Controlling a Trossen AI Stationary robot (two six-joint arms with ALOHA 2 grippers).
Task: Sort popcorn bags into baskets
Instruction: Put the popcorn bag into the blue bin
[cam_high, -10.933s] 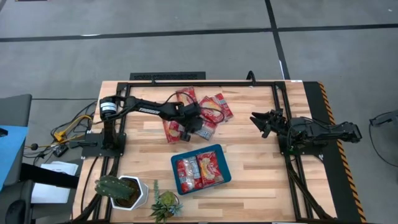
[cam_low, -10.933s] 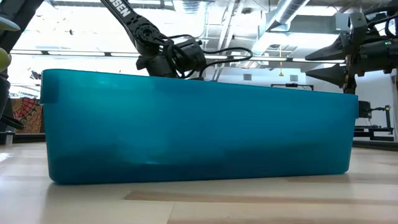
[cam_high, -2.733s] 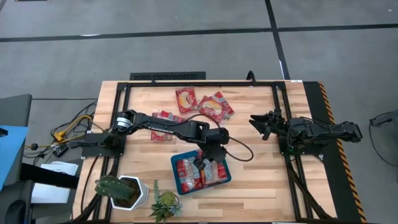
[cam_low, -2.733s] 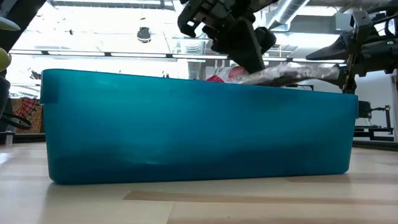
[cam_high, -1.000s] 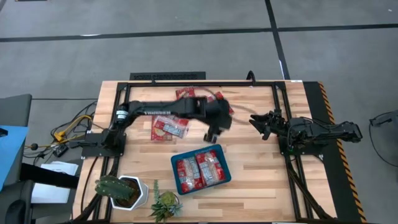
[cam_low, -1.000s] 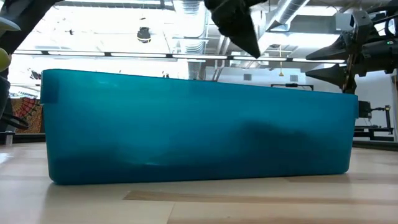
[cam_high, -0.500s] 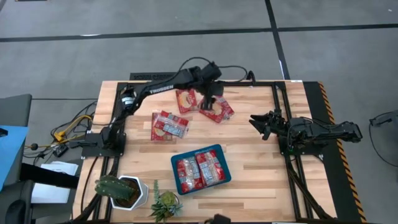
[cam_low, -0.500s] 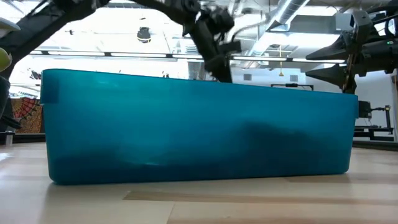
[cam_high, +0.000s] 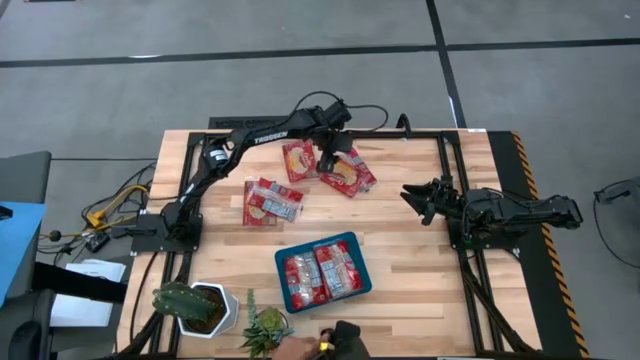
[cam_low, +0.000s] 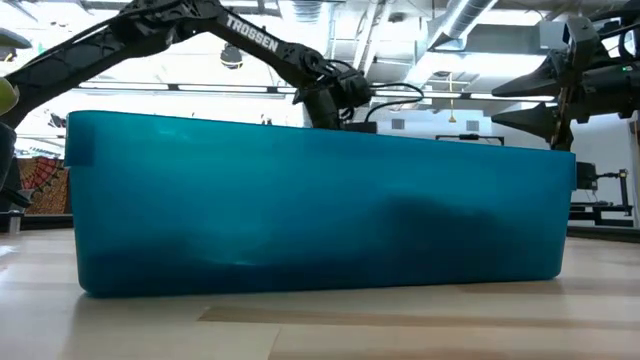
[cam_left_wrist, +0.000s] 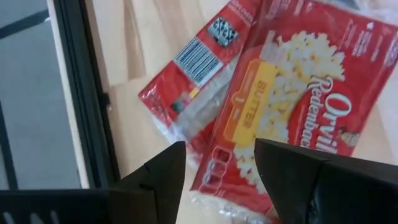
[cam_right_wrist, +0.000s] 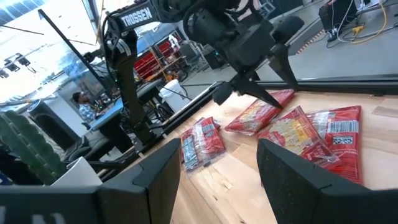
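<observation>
So left gripper (cam_high: 329, 155) hangs open, nothing held, over the popcorn bags (cam_high: 345, 172) at upper centre of the high view; best to drop straight onto the top bag's edge and pinch one packet only, since they overlap. Bags are flat red packets with yellow label and silvery ends (cam_left_wrist: 292, 118); two more lie left of centre (cam_high: 270, 202), others sit in the teal basket (cam_high: 283, 285) at lower centre. Right gripper (cam_high: 412, 197) waits open at the right.
</observation>
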